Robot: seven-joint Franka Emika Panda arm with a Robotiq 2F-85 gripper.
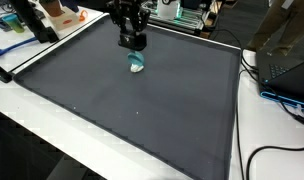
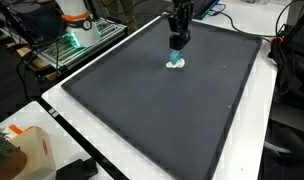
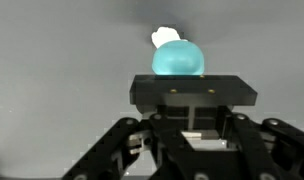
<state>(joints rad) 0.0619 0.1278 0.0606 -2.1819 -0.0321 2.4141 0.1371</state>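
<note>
1. So the little light-blue blob (image 1: 137, 66) with a white bit under it is over the dark mat (image 1: 142, 120), close to the mat's far edge and well away from the near edge. You can see it in both exterior views (image 2: 176, 63).
2. In the wrist view the blob (image 3: 179, 58) pokes out right past the pincer's tips, white bit on its far side.
3. The pincer (image 1: 133, 46) hangs straight above it, partly closed, tips right at the top of the blob. Honestly can't tell if it's actually pinching the thing or just touching it.
4. The mat covers most of the white worktop (image 1: 272, 130), leaving a pale border all around.
5. Off the mat, black cables (image 1: 284, 98) run along one side edge of the worktop.
</note>
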